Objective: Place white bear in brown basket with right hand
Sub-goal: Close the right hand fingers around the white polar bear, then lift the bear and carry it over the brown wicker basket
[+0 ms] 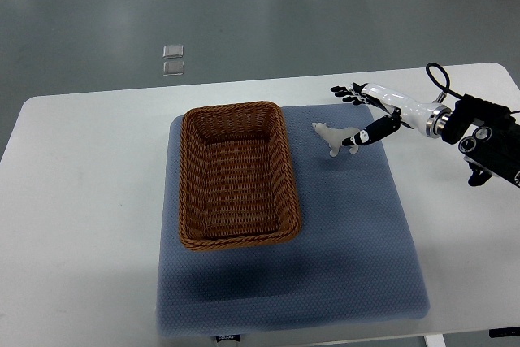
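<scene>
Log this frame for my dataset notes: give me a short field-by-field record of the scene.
surface: white table with a blue mat on it
basket: brown basket on the mat's left part, nothing in it
bear: white bear on the mat, right of the basket, outside it
right hand: at the bear's right end, thumb touching it, other fingers spread beyond; no closed grasp seen
left hand: not in view
task state: bear not yet in basket

Even overhead light, soft shadows
</scene>
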Motion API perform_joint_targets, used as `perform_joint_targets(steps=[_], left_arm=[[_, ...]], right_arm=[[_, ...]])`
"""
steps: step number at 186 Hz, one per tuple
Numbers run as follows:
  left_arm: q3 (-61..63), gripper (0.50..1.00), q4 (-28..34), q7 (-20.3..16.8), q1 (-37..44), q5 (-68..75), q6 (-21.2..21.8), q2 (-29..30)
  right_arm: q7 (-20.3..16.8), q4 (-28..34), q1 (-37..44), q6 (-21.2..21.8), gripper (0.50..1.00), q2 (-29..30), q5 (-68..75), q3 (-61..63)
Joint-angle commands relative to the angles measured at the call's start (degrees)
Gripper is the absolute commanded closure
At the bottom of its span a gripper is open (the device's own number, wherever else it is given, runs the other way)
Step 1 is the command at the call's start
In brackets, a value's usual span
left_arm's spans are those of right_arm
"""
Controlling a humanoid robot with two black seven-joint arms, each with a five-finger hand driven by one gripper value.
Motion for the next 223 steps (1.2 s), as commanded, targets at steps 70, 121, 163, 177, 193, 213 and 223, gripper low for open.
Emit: perform_joint_targets(steps=[70,121,163,177,193,213,223], left_arm=[[0.0,0.500,0.0,0.0,0.0,0.0,0.0,0.0],[0.0,0.500,0.0,0.0,0.0,0.0,0.0,0.0],[-0.1,0.500,0.0,0.0,0.0,0.0,0.0,0.0],[0.0,0.500,0.0,0.0,0.0,0.0,0.0,0.0],[0.0,0.500,0.0,0.0,0.0,0.0,0.0,0.0],[0.0,0.500,0.0,0.0,0.0,0.0,0.0,0.0],[0.0,0.500,0.0,0.0,0.0,0.0,0.0,0.0]], right_arm=[[-0.7,-0.1,0.5,-3.6,0.603,0.4,-10.1,-2.5],[-0.8,-0.1,0.7,-4.6,0.695,0.4,-12.6,-4.9],[-0.8,-0.1,0.6,-4.6,0.775,0.4,-13.4,-5.1],[-0.8,-0.1,0.6,-4.6,0.799,0.4,-13.8,-5.9],[-0.7,-0.1,0.6,-4.7,0.816,0.4,-14.2,-6.1],[-0.8,-0.4,0.7,-5.3,0.889,0.4,-14.6,-6.1],[-0.8,-0.6,0.6,-6.5,0.954,0.4,-14.6,-6.1]])
